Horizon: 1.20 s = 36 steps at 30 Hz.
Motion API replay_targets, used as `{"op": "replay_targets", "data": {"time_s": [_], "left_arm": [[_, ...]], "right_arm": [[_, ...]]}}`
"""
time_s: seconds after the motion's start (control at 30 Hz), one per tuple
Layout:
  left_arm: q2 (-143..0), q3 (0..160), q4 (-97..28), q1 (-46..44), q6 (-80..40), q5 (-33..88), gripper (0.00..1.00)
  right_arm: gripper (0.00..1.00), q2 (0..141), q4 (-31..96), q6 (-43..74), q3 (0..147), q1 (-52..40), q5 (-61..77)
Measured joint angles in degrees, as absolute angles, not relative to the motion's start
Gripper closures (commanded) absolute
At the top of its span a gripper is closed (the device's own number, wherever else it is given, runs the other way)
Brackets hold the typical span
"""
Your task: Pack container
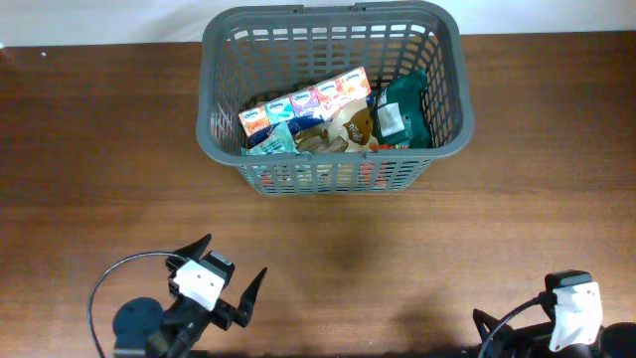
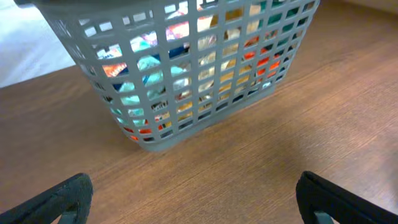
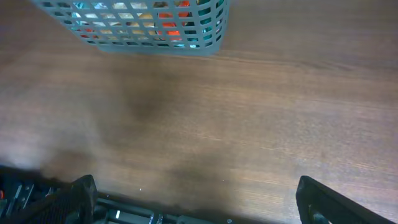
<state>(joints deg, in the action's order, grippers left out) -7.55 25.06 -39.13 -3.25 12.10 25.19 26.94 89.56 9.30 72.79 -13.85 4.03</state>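
Note:
The container [image 1: 221, 109] is a large grey slotted basket at the far middle of the wooden table. It holds several grocery packets: a row of small colourful cartons [image 1: 303, 102], a brown packet [image 1: 348, 127] and a dark green packet [image 1: 402, 111]. It also shows in the left wrist view [image 2: 186, 81] and the right wrist view [image 3: 143, 34]. My left gripper [image 1: 232, 267] is open and empty near the front edge, far from the basket; its fingers show in the left wrist view [image 2: 193, 196]. My right gripper [image 3: 196, 199] is open and empty at the front right.
Bare wooden table [image 1: 417, 249] lies between the basket and both grippers. A black cable [image 1: 104, 288] loops by the left arm. The table's front edge and dark arm hardware [image 3: 137, 214] show at the bottom of the right wrist view.

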Motion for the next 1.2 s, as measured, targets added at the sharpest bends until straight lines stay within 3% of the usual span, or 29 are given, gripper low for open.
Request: {"op": "replay_targets", "data": {"time_s": [0.57, 1.2], "left_arm": [[-0.93, 9.74, -33.52, -3.25, 11.70, 25.10, 0.01], [-0.89, 9.41, -33.17, -3.25, 11.70, 25.08, 0.01]], "right_arm": [[0.01, 26.94, 89.60, 9.28, 72.79, -13.85, 4.03], [0.01, 26.94, 89.60, 9.30, 72.79, -13.85, 4.03]]}}
